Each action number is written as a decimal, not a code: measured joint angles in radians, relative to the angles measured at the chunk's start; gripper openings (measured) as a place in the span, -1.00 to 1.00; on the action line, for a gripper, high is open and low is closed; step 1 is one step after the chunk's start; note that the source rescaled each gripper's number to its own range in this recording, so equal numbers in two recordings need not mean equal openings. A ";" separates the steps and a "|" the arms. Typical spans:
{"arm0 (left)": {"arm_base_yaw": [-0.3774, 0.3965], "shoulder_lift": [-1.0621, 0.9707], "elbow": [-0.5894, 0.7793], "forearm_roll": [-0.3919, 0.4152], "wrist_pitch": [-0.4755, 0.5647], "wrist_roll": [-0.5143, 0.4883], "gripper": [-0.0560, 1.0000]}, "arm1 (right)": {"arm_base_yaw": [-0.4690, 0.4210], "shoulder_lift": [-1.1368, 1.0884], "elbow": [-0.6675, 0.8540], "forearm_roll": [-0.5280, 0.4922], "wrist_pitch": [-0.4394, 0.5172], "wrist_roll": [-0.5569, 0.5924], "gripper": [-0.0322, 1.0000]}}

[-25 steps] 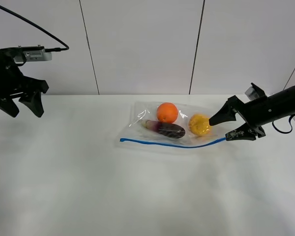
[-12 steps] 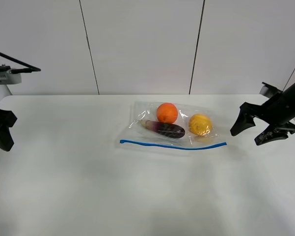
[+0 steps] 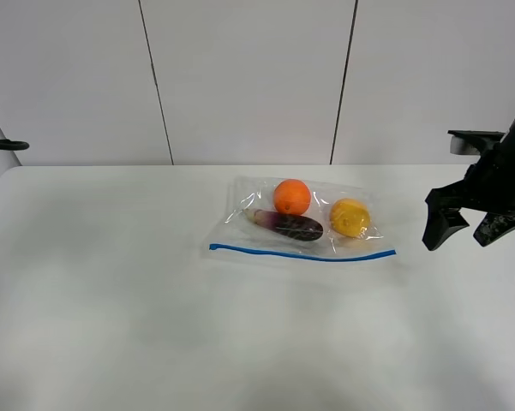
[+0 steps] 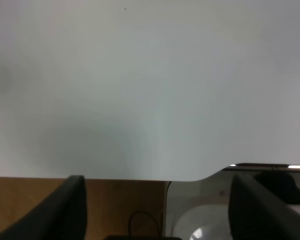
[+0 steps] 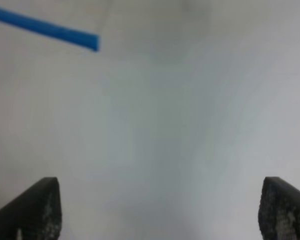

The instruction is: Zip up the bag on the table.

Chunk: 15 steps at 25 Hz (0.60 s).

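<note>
- The bag lies flat near the far middle of the table, its blue zip strip along the near edge, bare tabletop all around.
- The right gripper hangs beside the strip's right end, jaws spread wide, holding nothing.
- The left gripper sits over the table's corner edge, fingers wide apart, empty.

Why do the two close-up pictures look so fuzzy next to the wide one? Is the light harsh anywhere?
Exterior high view: sharp, evenly lit, only faint shadows on the white matte table; small glints on the clear plastic zip bag. Right wrist view: soft, the blue zip strip smeared, the open right hand dark at the edges. Left wrist view: also hazy, a bright streak past the table edge.
</note>
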 joint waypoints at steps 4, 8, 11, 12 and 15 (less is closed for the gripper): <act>0.000 -0.077 0.068 0.000 -0.001 -0.014 0.66 | 0.006 0.000 0.000 -0.029 0.021 0.031 0.80; 0.000 -0.223 0.183 -0.003 0.000 -0.015 0.66 | 0.006 0.000 0.000 -0.035 0.028 0.038 0.80; 0.000 -0.382 0.256 -0.003 0.009 -0.017 0.66 | 0.006 0.000 0.000 -0.030 0.029 0.039 0.80; 0.000 -0.425 0.262 -0.005 0.006 -0.021 0.66 | 0.006 0.000 0.000 -0.030 0.030 0.041 0.80; 0.000 -0.574 0.287 -0.005 -0.036 -0.032 0.66 | 0.006 0.000 0.000 -0.029 0.032 0.050 0.80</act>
